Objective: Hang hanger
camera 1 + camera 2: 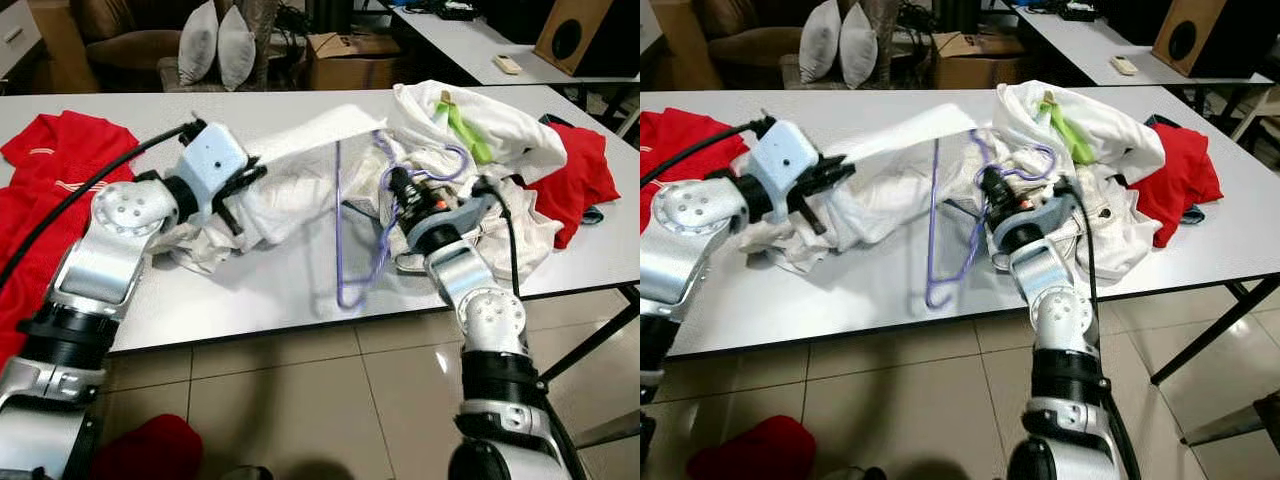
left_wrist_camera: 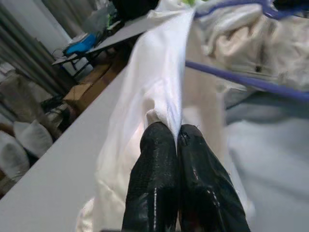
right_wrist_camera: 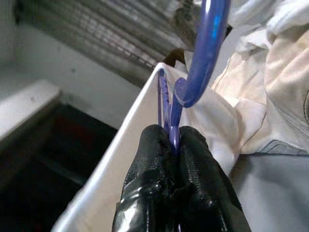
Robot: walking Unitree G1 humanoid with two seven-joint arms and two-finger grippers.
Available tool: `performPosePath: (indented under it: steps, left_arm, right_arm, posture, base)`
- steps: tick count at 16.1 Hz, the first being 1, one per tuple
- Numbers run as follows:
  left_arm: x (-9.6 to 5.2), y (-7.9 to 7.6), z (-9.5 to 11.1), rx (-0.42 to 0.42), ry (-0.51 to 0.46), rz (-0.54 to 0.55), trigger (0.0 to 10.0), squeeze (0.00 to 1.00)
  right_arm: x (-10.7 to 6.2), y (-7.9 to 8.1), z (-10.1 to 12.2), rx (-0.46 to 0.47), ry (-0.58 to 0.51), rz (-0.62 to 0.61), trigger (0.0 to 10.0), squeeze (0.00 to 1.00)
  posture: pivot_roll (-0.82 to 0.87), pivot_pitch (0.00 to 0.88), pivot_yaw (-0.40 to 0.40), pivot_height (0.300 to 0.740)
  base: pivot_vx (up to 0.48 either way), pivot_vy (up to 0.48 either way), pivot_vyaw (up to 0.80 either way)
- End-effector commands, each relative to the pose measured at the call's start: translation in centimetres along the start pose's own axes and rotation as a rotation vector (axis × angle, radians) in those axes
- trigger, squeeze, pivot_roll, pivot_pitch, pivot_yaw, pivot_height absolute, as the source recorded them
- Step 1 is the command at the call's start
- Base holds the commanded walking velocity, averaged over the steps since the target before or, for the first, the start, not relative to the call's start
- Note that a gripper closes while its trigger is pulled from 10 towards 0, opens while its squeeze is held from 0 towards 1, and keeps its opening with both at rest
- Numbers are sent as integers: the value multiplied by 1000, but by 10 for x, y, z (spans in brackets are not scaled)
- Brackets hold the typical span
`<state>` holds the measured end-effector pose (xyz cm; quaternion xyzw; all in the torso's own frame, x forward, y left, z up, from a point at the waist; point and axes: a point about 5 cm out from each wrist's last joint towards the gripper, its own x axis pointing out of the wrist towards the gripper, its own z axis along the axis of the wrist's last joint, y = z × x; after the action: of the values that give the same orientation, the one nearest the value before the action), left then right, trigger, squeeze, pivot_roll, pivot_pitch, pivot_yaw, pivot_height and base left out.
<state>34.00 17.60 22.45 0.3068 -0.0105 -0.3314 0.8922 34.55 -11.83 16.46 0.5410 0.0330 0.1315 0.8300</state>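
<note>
Right gripper (image 3: 175,140) is clamped on the light, stiff, thin hanger (image 1: 345,240) near its hook, left gripper (image 2: 177,137) on limp white cloth (image 2: 159,82); slip is judged likely.

Purple wire hanger (image 1: 352,230), thin, standing roughly on edge with its long bar hanging out past the right gripper (image 3: 173,140), whose fingers are pinched on the neck just below the hook. The hook curls up beyond the fingertips, against the white garment (image 1: 300,170). Left gripper (image 2: 177,137) nips a stretched fold of that garment, off to the hanger's side.
</note>
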Motion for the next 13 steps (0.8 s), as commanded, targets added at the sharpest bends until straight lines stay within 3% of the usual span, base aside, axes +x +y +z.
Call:
performPosePath:
  steps: [1,3,7,10,13]
  left_arm:
    - [0,-8,3,19,-23,-74,0,0]
    - [0,-26,7,29,-84,-215,0,0]
    - [2,-51,10,36,-127,-344,0,0]
    - [-4,-64,12,16,-162,-457,0,0]
    - [-10,-71,22,-71,-232,-539,0,0]
  right_arm:
    - [5,1,5,91,-37,-22,10000,0]
    - [14,0,9,249,-85,-60,10000,0]
    - [31,8,6,392,-81,-50,10000,0]
    - [38,12,3,467,-85,-63,10000,0]
    - [45,9,3,469,-112,-106,10000,0]
  posture:
    - [-151,0,7,740]
    - [-149,0,12,740]
    - [-139,0,6,740]
    - [-134,0,-1,740]
    - [-127,0,-4,740]
  base:
    - [0,0,0]
    - [0,0,0]
    - [0,0,0]
    - [0,0,0]
    - [0,0,0]
